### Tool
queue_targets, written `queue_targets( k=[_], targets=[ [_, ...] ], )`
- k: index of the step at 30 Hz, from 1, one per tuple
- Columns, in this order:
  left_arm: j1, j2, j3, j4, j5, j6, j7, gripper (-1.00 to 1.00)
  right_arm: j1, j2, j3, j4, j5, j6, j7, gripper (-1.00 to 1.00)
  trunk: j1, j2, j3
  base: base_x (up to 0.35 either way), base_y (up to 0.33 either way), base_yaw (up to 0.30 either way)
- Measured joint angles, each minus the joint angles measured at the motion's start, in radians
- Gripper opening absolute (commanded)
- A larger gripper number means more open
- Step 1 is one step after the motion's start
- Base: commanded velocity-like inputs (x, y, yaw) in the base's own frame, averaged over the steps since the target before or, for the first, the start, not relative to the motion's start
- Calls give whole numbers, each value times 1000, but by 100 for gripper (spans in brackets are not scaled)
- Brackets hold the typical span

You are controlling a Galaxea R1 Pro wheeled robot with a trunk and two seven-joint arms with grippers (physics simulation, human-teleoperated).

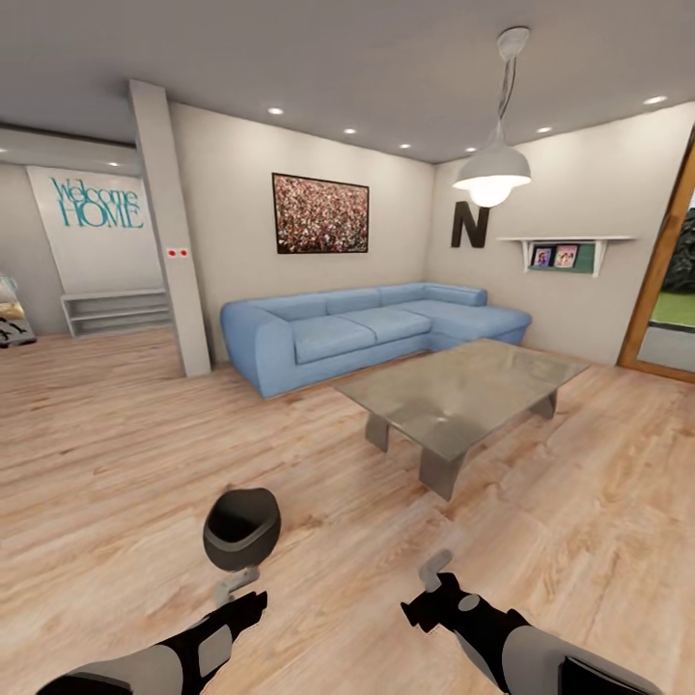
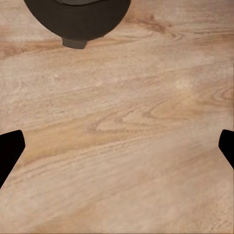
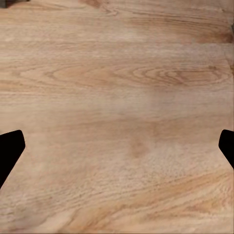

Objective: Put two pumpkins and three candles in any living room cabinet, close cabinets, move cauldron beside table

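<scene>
One cauldron (image 1: 241,528) on the wood floor, just ahead of the left pincer (image 1: 238,586), well short of the tabletop (image 1: 463,386).
It looks rigid, glossy and probably slippery, its round belly awkward to clamp; the rim of its wide mouth seems the surest hold. Both pincers, left and right (image 1: 436,571), gape wide, holding nothing.

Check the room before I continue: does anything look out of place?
Only the matte round black cauldron: it sits on the bare wooden floor ahead of the left gripper, well apart from the glass-topped coffee table. Nothing looks spilled or damaged.
</scene>
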Motion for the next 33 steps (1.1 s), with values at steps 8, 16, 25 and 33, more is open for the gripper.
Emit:
queue_targets(
  k=[8,16,25,33],
  targets=[
    [0,0,0,0,0,1,0,100,0,0,0,0,0,0,0,100,0,0,0,153,309,1],
    [0,0,1,0,0,2,0,100,0,0,0,0,0,0,0,100,0,0,0,116,320,0],
    [0,0,1,0,0,2,0,100,0,0,0,0,0,0,0,100,0,0,0,128,322,0],
    [0,0,1,0,0,2,-1,100,0,0,0,0,0,0,-1,100,0,0,0,210,303,0]
  ],
)
